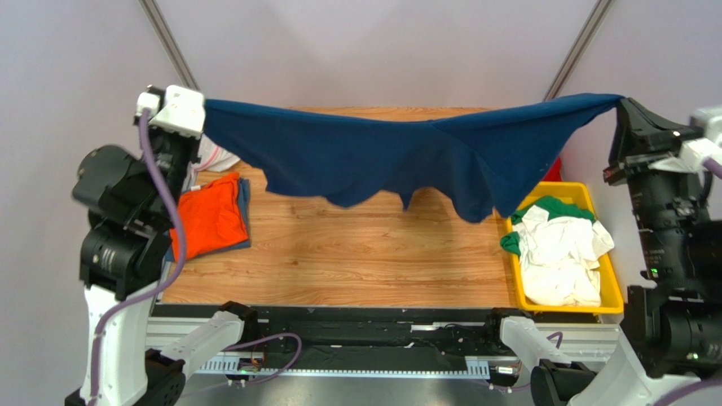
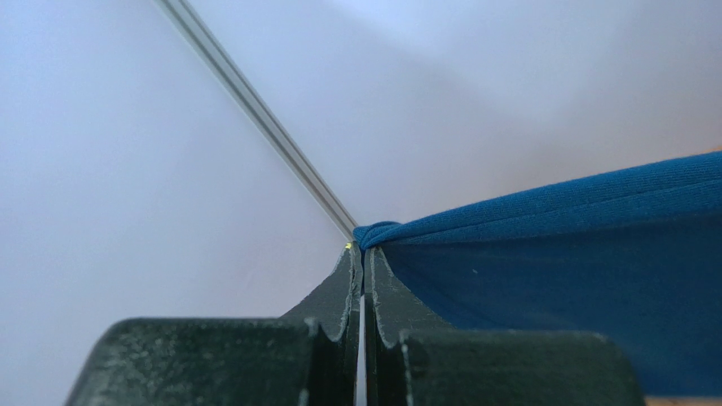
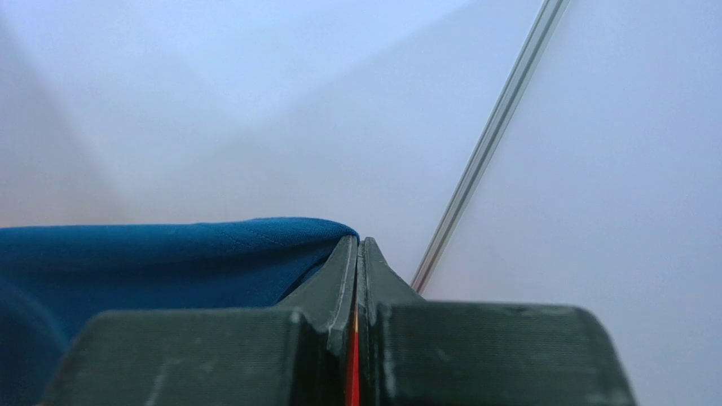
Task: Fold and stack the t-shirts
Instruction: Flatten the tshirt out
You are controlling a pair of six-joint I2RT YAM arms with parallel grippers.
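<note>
A navy blue t-shirt hangs stretched in the air across the back of the table, held at both ends, its middle sagging. My left gripper is shut on its left corner; in the left wrist view the cloth bunches at the closed tips. My right gripper is shut on its right corner; in the right wrist view the cloth runs left from the closed tips. A folded orange t-shirt lies on a folded blue one at the left. White and green t-shirts lie crumpled in a yellow bin.
The yellow bin stands at the table's right edge, something red behind it. A white thing with a pink rim lies behind the orange shirt. The wooden table lies under the hanging shirt. Tent poles run along the back walls.
</note>
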